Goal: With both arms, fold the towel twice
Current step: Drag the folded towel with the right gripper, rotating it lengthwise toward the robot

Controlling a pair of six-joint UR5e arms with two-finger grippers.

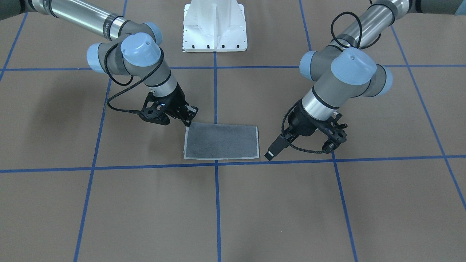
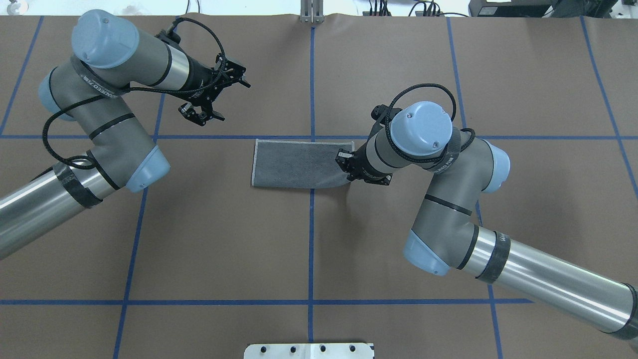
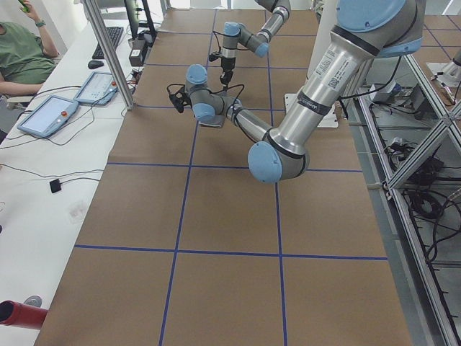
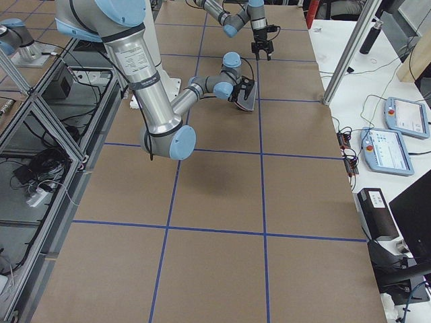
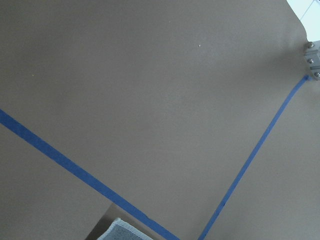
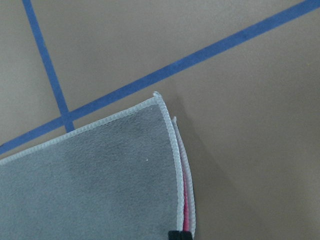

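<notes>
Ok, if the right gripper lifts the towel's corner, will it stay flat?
Probably not: the towel lies limp in two thin layers, so it should drape. Its edges sit slightly apart at the right gripper, so one layer may slip free.

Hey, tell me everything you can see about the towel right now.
The towel is folded into a flat rectangle, dark grey face up, with a pale stitched edge; pink peeks between the layers at one end. It lies on the brown table paper by blue tape lines. The right gripper sits at one corner.

Brown table, blue tape, white pedestal
</notes>
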